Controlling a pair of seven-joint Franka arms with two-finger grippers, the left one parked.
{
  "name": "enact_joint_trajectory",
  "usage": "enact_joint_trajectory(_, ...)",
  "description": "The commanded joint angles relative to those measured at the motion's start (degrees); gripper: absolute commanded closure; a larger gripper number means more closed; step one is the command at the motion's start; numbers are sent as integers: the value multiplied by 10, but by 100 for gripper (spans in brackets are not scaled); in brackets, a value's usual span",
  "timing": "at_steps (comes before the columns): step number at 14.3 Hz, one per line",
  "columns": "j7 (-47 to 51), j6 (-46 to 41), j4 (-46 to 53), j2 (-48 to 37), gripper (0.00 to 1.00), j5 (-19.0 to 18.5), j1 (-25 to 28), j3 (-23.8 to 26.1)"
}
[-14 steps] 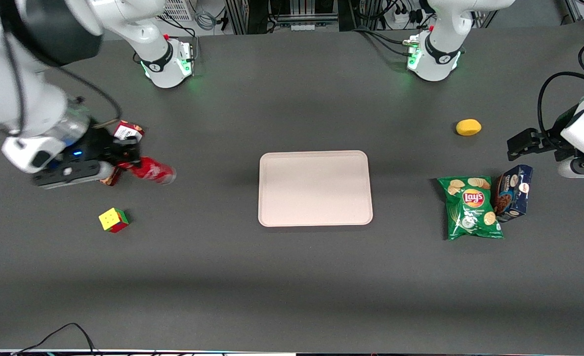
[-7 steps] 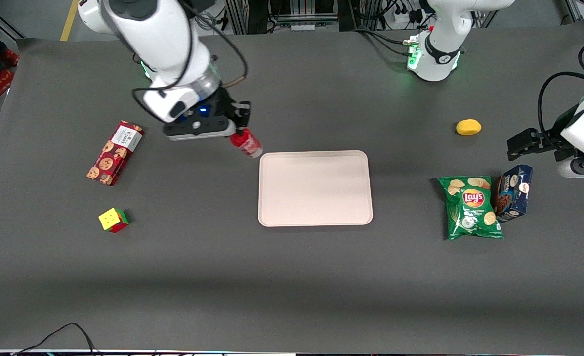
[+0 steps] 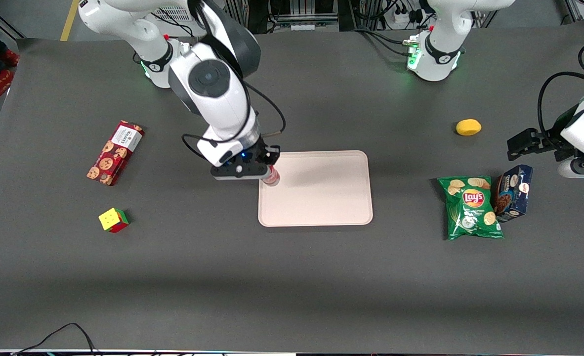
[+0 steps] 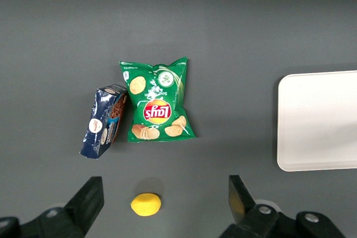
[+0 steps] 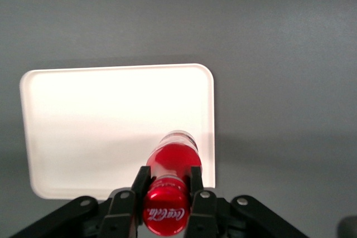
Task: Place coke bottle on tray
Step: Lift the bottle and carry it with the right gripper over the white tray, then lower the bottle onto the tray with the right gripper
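The right arm's gripper (image 5: 167,193) is gripping the small slim red coke bottle (image 5: 172,160) near its cap, hanging above the rim of the large flat pinkish-beige plastic tray (image 3: 321,198). Releasing here, the bottle may be tipping over the edge.

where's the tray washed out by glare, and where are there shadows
Right wrist view: the tray is blown out to near white below the gripper holding the coke bottle. Front view: tray keeps its pink tint; soft arm shadows fall across the table.

Front view high, steep; both wrist views straight down; all share tray (image 3: 321,198).
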Motion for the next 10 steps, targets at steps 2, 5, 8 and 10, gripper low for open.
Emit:
enact_joint_trajectory(2, 16, 23, 10, 30, 100, -20, 6, -3)
enact_joint_trajectory(5, 16, 45, 11, 61, 100, -20, 6, -4)
enact_joint_trajectory(8, 16, 56, 11, 82, 100, -20, 2, -4)
enact_joint_trajectory(10, 16, 57, 11, 89, 100, -20, 2, -4)
